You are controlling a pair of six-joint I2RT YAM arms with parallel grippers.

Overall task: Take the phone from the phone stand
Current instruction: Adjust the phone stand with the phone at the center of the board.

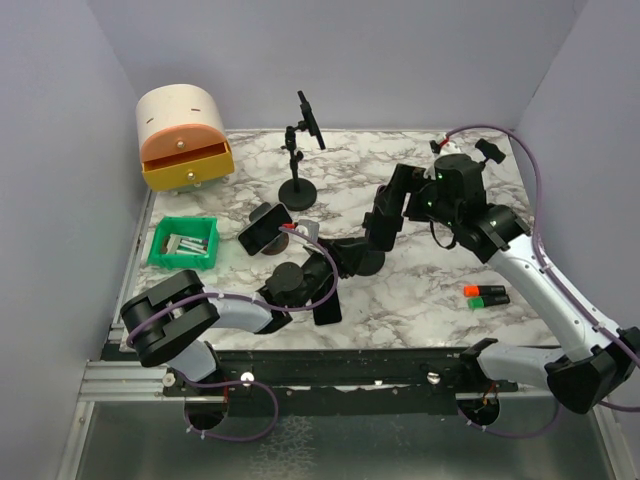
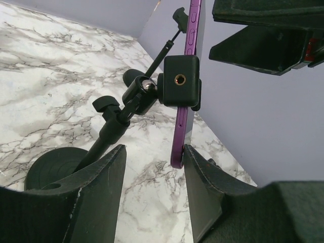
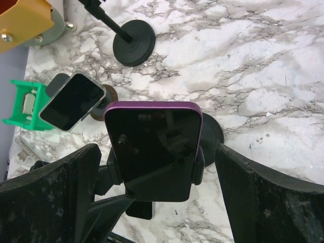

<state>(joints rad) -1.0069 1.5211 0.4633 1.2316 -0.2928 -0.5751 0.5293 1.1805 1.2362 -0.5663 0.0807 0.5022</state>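
Note:
A purple phone (image 3: pixel 152 139) sits upright in the black clamp (image 3: pixel 158 188) of a phone stand. My right gripper (image 3: pixel 157 147) is open, with one finger on each side of the phone, not touching it. In the left wrist view the phone (image 2: pixel 185 76) shows edge-on in its clamp (image 2: pixel 180 81), above the stand's rod and round base (image 2: pixel 50 168). My left gripper (image 2: pixel 152 172) is open below it, its right finger (image 2: pixel 202 187) against the phone's lower edge. In the top view the two grippers (image 1: pixel 390 205) (image 1: pixel 345 255) meet mid-table and hide the phone.
A second stand (image 1: pixel 298 190) with a dark phone (image 1: pixel 310 118) stands at the back. A silver phone (image 1: pixel 265 228) sits on a third stand, and a black phone (image 1: pixel 327 300) lies flat. There is also a green bin (image 1: pixel 184 243), a yellow drawer box (image 1: pixel 183 137) and markers (image 1: pixel 485 295).

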